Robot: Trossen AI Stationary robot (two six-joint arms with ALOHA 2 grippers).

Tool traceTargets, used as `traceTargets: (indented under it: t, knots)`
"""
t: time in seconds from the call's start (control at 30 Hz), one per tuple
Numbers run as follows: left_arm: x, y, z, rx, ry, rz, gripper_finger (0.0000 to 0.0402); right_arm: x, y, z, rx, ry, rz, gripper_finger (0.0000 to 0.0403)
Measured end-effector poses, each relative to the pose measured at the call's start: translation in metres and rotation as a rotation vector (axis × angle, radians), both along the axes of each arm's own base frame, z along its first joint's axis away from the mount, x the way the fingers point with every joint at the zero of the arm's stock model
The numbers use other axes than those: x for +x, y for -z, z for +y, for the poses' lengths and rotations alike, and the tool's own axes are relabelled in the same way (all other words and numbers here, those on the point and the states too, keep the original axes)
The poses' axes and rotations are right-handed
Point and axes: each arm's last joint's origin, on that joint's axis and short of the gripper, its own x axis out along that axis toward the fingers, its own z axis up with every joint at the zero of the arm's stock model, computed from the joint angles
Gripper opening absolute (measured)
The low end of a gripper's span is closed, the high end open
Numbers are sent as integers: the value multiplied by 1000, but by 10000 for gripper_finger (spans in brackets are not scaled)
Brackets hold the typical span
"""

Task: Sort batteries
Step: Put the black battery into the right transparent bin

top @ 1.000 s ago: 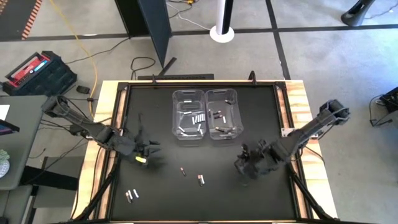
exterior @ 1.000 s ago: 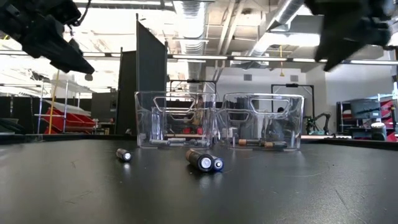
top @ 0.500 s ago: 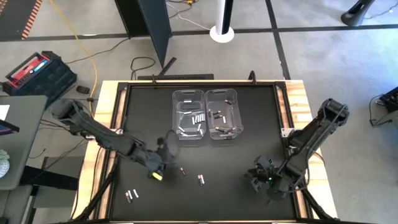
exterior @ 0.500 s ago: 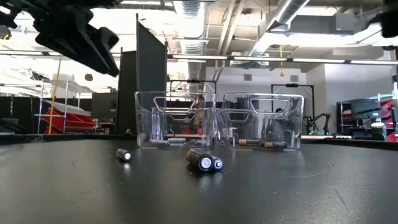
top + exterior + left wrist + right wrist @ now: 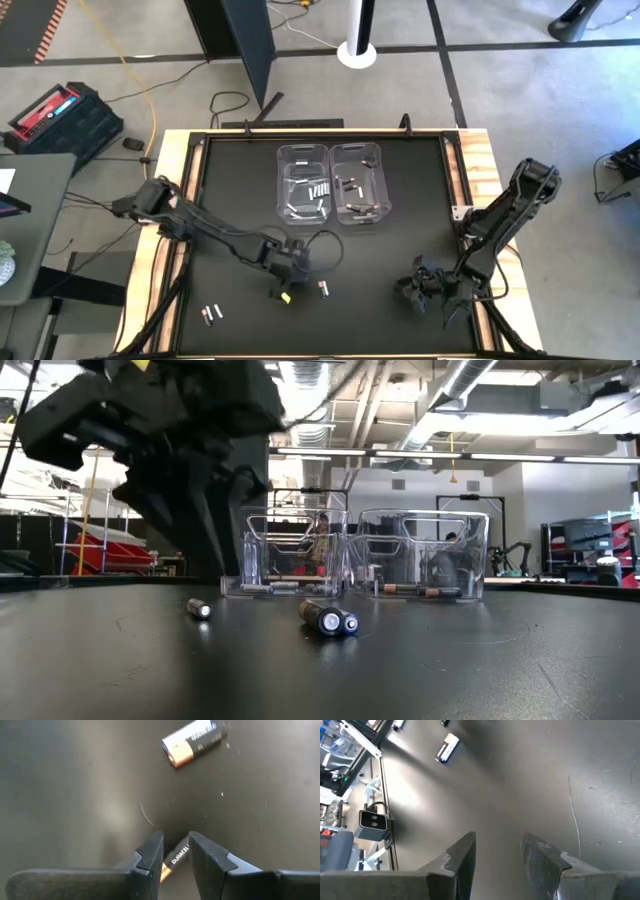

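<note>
One camera looks straight down on the whole table (image 5: 420, 200), one level across it, two ride the wrists close above it — all share its black top.

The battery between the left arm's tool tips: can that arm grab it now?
Probably yes. The left tool already straddles the battery on the table, with nothing between them.

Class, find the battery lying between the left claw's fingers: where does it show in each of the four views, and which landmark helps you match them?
High view: hidden under the left claw, front of centre on the table.
Low view: not identifiable; the claw's dark bulk looms at upper left.
Left wrist view: the copper-and-black battery lies between the two fingers.
Right wrist view: at the top edge, just beyond the pair of batteries.
Shared landmark: the neighbouring loose battery, also seen from above.
</note>
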Motion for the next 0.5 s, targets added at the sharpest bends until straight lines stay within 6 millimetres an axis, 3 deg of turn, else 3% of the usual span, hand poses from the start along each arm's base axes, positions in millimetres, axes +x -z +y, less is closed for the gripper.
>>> traceTargets:
  t: [0.5]
  knots:
    - [-1, 8, 8, 114, 160, 156, 87, 0, -1, 2, -13, -32, -14, 173]
